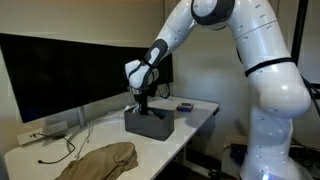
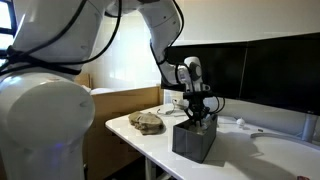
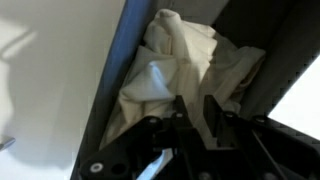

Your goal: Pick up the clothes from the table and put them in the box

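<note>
Gripper (image 1: 143, 103) is lowered into the box (image 1: 148, 124), which stands on the table (image 1: 30, 158). In the wrist view the white garment (image 3: 180, 60) lies crumpled inside the box, right at the gripper's tips (contact unclear). The jaws are partly open; whether they are clamped on fabric cannot be told. The tan garment (image 1: 102, 160) lies on the table, well apart from the box.

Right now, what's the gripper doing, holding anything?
Gripper: down in the box over the white cloth; partly open; any grip on it cannot be told.
</note>
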`<action>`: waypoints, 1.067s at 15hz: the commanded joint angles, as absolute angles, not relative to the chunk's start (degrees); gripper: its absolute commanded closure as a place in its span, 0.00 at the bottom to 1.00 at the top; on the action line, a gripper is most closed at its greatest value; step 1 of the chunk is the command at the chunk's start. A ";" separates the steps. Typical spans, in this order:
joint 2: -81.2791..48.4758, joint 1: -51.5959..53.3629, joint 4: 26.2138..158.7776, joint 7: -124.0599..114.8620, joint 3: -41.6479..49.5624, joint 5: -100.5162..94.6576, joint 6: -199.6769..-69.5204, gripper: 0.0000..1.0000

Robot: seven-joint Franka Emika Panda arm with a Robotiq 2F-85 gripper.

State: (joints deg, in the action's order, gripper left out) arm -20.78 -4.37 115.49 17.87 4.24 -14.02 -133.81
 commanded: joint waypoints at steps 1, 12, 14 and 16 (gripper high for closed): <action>-21.62 -5.86 117.31 19.79 3.26 -12.36 -134.04 0.94; -16.98 -6.90 119.51 19.72 3.84 -11.40 -137.80 0.67; -15.38 -7.07 120.49 19.15 4.26 -11.32 -140.98 0.66; -14.44 -7.62 120.67 18.76 4.52 -10.06 -143.79 0.54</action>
